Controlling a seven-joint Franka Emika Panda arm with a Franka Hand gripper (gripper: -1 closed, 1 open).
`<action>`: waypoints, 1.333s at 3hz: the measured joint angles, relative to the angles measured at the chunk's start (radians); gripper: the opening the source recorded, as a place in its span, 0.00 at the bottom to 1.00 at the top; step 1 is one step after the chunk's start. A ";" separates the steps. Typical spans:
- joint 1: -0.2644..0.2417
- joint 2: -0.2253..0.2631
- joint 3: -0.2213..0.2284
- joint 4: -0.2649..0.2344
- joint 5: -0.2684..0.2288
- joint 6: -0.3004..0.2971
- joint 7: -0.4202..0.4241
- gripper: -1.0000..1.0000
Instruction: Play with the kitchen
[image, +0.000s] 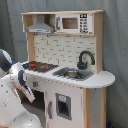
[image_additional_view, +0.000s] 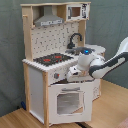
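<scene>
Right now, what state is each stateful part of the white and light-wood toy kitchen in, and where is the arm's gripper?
Windowed oven door: ajar, bottom edge swung outward.
Black tap: upright over the sink.
Small microwave: door closed.
Gripper: against the control panel above the oven door.

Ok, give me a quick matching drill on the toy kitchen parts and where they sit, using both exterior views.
Things:
1. small white microwave
2. grey cooker hood
3. black curved tap
4. windowed white oven door

Places:
A. behind the sink basin on the worktop
B. lower front, below the robot's wrist
C. top shelf, the first exterior view's right
D. above the black-red hob

Pairs: 1-C, 2-D, 3-A, 4-B
</scene>
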 joint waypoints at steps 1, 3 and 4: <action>-0.073 0.016 0.075 0.031 0.015 0.017 0.002 0.00; -0.177 0.018 0.229 0.037 0.110 0.083 0.011 0.00; -0.208 0.018 0.293 0.055 0.159 0.119 0.047 0.00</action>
